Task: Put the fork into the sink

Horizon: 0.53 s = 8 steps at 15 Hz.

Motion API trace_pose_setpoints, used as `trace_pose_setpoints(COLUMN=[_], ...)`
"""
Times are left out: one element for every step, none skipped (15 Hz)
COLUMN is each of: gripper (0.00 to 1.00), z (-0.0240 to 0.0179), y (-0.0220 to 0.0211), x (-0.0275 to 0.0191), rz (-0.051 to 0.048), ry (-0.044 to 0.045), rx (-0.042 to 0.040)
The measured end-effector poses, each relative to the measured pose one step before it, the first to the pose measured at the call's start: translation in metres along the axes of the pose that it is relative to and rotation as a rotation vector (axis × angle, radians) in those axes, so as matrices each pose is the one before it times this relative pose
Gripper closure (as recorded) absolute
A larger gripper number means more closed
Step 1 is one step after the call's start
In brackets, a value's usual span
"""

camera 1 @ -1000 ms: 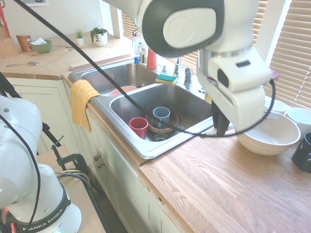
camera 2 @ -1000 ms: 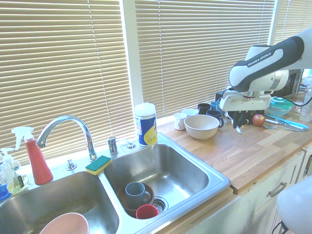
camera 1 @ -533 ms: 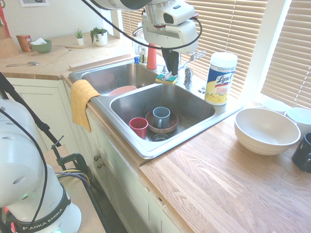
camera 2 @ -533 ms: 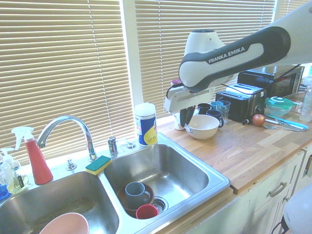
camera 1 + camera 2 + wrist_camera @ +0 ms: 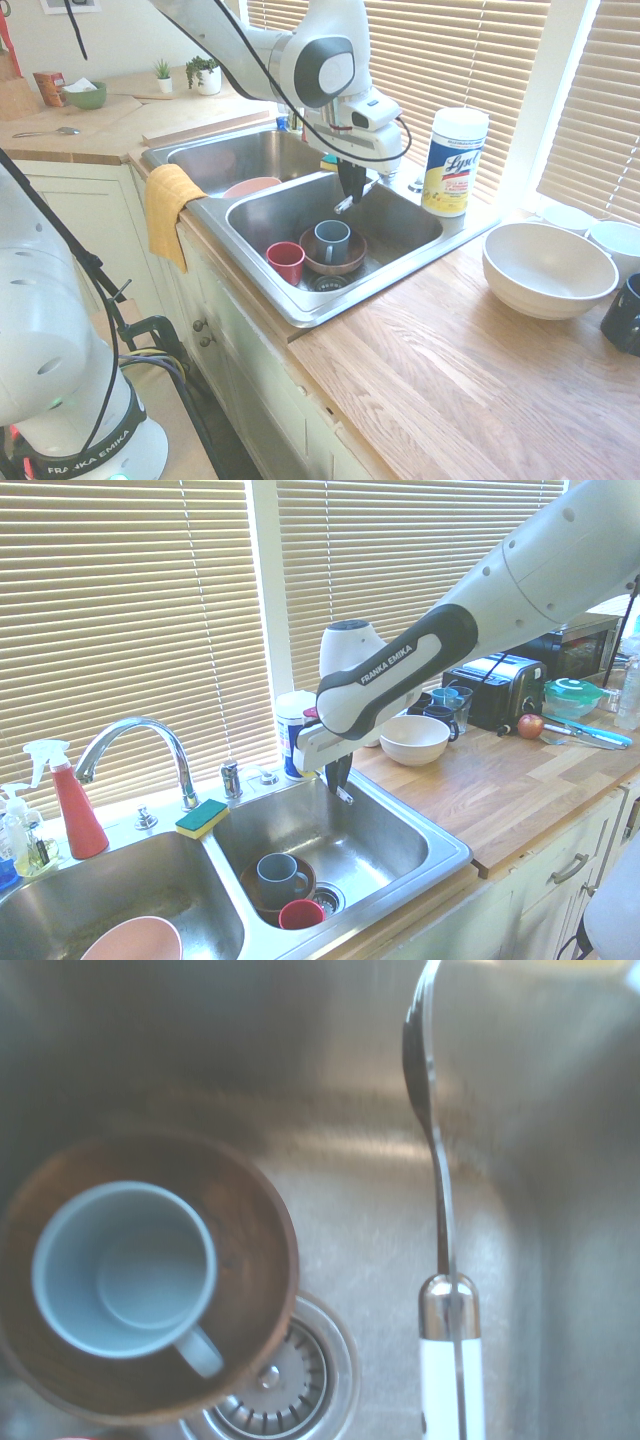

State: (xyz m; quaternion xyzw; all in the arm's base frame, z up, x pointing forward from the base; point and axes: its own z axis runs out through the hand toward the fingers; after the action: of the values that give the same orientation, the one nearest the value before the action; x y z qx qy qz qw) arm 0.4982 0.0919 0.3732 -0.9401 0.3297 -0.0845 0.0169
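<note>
One fork [image 5: 346,203], pinched by the closed fingers [image 5: 352,188] at its white handle, hangs above the sink [image 5: 400,225] basin, centre frame. Long axis slants, handle end lowest, pointing at bare steel beside the mug [image 5: 331,239]. Release should land it inside.

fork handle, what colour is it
White, with a silvery metal neck and tines; the fork shows best in the wrist view, above the sink basin.

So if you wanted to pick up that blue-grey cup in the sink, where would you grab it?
Grab the blue-grey cup by its rim, from straight above. It stands upright and open inside the brown bowl, whose wall blocks the sides.
</note>
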Motion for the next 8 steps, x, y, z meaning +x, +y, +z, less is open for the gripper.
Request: trace_pose_setpoints(gripper=[1.00, 1.00, 1.00, 1.00, 1.00, 1.00, 1.00, 1.00], z=[0.01343, 0.01267, 0.01240, 0.01237, 0.01238, 0.01142, 0.01178, 0.01158], y=[0.00191, 0.00102, 0.00087, 0.00061, 0.00035, -0.00011, -0.00016, -0.00057], x=[-0.00157, -0.00200, -0.00281, -0.00308, -0.00306, -0.00191, -0.00192, -0.00224], rz=[-0.00207, -0.00171, -0.00226, -0.00312, -0.00443, -0.00119, 0.00029, -0.00268], ry=[-0.01136, -0.01170, -0.01129, -0.01158, -0.01360, -0.01287, -0.01362, -0.00977], rx=[-0.00731, -0.00510, -0.00423, -0.00461, -0.00937, -0.00893, -0.00896, -0.01073])
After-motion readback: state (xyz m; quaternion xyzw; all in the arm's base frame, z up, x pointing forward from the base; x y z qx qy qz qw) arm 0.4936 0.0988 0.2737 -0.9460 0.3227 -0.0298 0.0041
